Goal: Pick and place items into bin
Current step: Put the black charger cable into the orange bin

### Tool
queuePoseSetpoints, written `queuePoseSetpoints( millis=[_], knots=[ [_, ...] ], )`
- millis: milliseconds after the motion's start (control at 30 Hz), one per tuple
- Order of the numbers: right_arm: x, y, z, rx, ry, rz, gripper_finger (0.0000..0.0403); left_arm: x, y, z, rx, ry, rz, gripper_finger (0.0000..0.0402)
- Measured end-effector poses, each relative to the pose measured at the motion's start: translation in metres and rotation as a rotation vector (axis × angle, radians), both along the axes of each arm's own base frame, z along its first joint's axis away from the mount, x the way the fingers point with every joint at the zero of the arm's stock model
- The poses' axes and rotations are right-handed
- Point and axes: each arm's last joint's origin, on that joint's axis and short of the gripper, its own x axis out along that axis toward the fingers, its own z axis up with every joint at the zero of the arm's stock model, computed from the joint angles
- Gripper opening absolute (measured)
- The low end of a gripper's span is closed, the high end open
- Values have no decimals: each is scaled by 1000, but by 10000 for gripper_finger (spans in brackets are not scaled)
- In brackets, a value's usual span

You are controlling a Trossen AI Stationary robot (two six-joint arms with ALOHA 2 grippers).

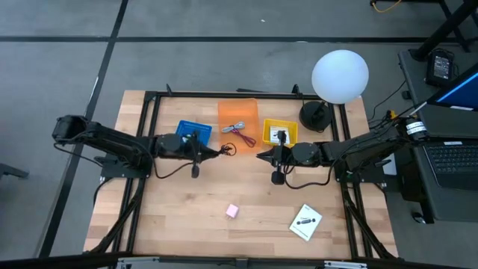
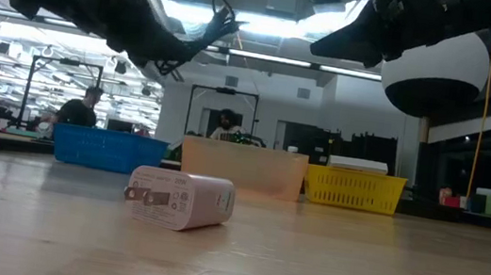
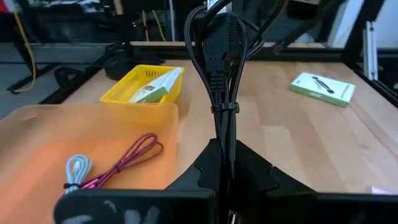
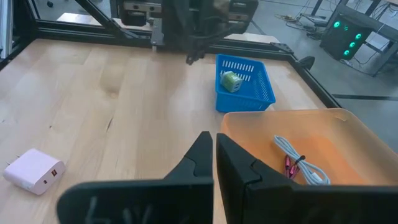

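Observation:
My left gripper (image 1: pixel 217 152) hovers above the table beside the near edge of the orange bin (image 1: pixel 237 123), shut on a bundled black cable (image 3: pixel 221 56). The low view shows that cable (image 2: pixel 221 16) high above the table. A reddish cable (image 3: pixel 127 158) and a pale grey cable (image 3: pixel 76 169) lie in the orange bin (image 3: pixel 37 134). My right gripper (image 1: pixel 261 156) hangs shut and holds nothing, facing the left gripper near the yellow bin (image 1: pixel 280 133). On the table near the front rest a pink charger (image 1: pixel 232 211) and a white card-like box (image 1: pixel 305 222). My left gripper pinches the black cable bundle between its two fingers (image 3: pixel 205 165), at the end below the cable tie (image 3: pixel 224 109). The fingers point roughly level toward the table's right and lie along the bundle. The bundle is lifted clear and sticks out ahead of the fingertips, its loops beyond them.
A blue bin (image 1: pixel 194 132) with a green piece (image 4: pixel 231 81) stands left of the orange bin. The yellow bin (image 3: pixel 143 87) holds a white and green box. A white globe lamp (image 1: pixel 340 75) stands at the far right corner. Black frame rails edge the table.

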Motion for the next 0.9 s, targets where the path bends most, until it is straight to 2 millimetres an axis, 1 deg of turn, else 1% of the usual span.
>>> queuePoseSetpoints(
  millis=[100, 267, 533, 800, 900],
  knots=[
    [0, 0, 0, -1, 0, 1, 4, 0, 5, 2, -14, -20, 44, 17],
    [0, 0, 0, -2, 4, 1, 4, -1, 14, 2, -6, -27, 225, 17],
    [-1, 0, -2, -5, 24, 1, 4, -3, 27, 2, -21, -38, 366, 17],
    [-1, -1, -2, -6, 23, -1, 4, -4, 38, 1, -58, -44, 423, 17],
    [0, -1, -2, -8, 19, -2, 4, 0, 42, -2, -75, -23, 421, 17]
  ],
)
